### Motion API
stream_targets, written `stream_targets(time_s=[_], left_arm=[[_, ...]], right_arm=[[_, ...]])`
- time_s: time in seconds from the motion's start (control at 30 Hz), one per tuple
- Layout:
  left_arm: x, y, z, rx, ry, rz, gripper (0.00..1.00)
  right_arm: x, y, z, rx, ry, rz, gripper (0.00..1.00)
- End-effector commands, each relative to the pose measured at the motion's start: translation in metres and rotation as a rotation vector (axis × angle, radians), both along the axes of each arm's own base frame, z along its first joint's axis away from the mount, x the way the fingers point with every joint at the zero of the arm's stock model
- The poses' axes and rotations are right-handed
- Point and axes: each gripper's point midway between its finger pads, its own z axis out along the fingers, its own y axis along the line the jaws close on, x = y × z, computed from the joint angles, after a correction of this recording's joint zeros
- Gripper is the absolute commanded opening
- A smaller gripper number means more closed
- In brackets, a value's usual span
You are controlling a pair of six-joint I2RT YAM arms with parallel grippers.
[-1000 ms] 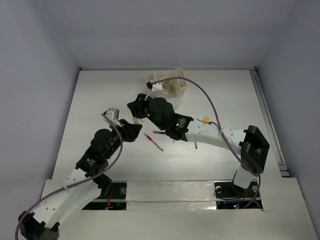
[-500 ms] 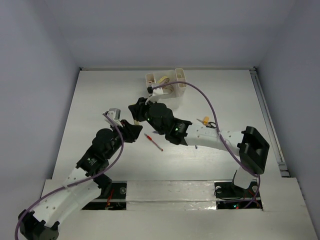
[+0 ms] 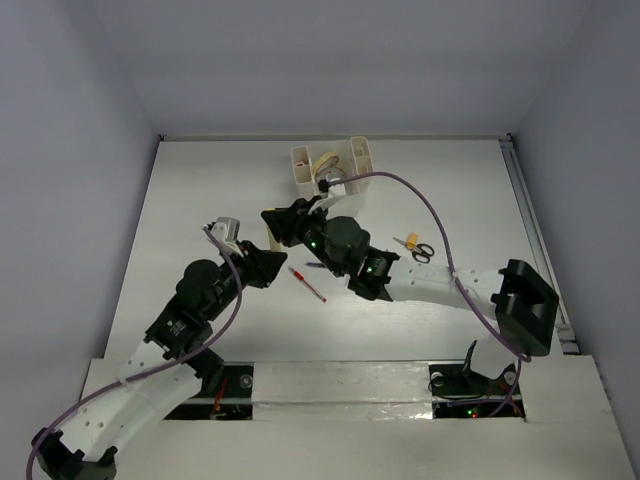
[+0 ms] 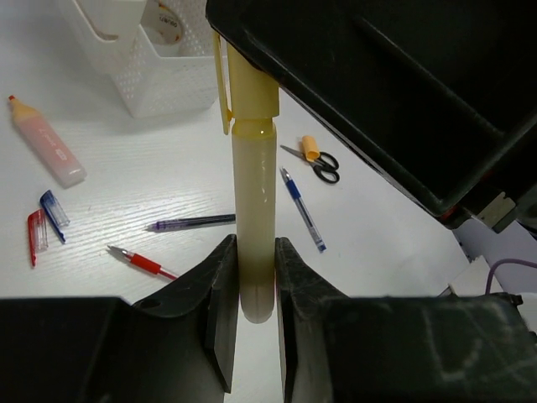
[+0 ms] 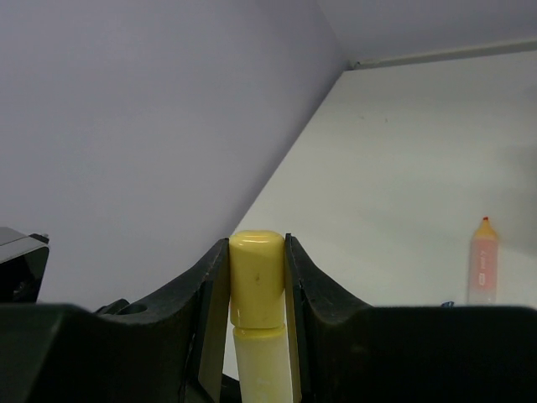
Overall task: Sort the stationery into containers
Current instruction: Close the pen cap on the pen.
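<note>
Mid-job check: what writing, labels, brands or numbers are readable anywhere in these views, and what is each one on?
No text can be quoted; nothing reads clearly.
Cream round item inside the white perforated plastic organizer: dark print, blurred and cut off by the frame edge, unreadable.
Pink stubby highlighter: faint marking on the barrel, too blurred to read.
Yellow highlighter pen: no print visible.
</note>
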Motion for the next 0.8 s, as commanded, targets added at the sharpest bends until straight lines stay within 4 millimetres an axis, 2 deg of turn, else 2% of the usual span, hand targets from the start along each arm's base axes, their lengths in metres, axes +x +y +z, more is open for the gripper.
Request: stream_targets(time_s=[0.0, 0.1, 0.27, 0.3, 0.37, 0.4, 0.6, 0.77], left_arm=[[0.011, 0.016, 0.074, -0.107, -0.192, 0.100, 0.00], [0.014, 0.019, 0.073, -0.080, -0.183, 0.118, 0.00], [0.023, 0.025, 0.068, -0.011, -0.146, 0.165, 0.00], [0.023, 0.025, 0.070, -0.012, -0.152, 0.165, 0.00], [0.025, 0.025, 0.074, -0.015, -0.159, 0.171, 0.00], [0.026, 0.026, 0.075, -0.014, -0.161, 0.178, 0.00], [0.034, 0.030, 0.081, -0.015, -0.176, 0.221, 0.00], [0.038, 0.029, 0.083, -0.030, -0.196, 0.234, 0.00]], right_arm=[[-0.031, 0.010, -0.004, -0.009, 0.026, 0.126, 0.00], [-0.032, 0.012, -0.009, -0.054, 0.051, 0.136, 0.00], [-0.019, 0.002, -0.020, -0.159, 0.069, 0.052, 0.00], [-0.017, 0.000, -0.030, -0.208, 0.077, 0.038, 0.00], [-0.014, 0.001, -0.031, -0.234, 0.079, 0.029, 0.00], [-0.015, 0.001, -0.041, -0.269, 0.093, 0.033, 0.00], [-0.012, -0.002, -0.061, -0.336, 0.129, 0.009, 0.00], [-0.024, 0.001, -0.065, -0.319, 0.141, 0.057, 0.00]])
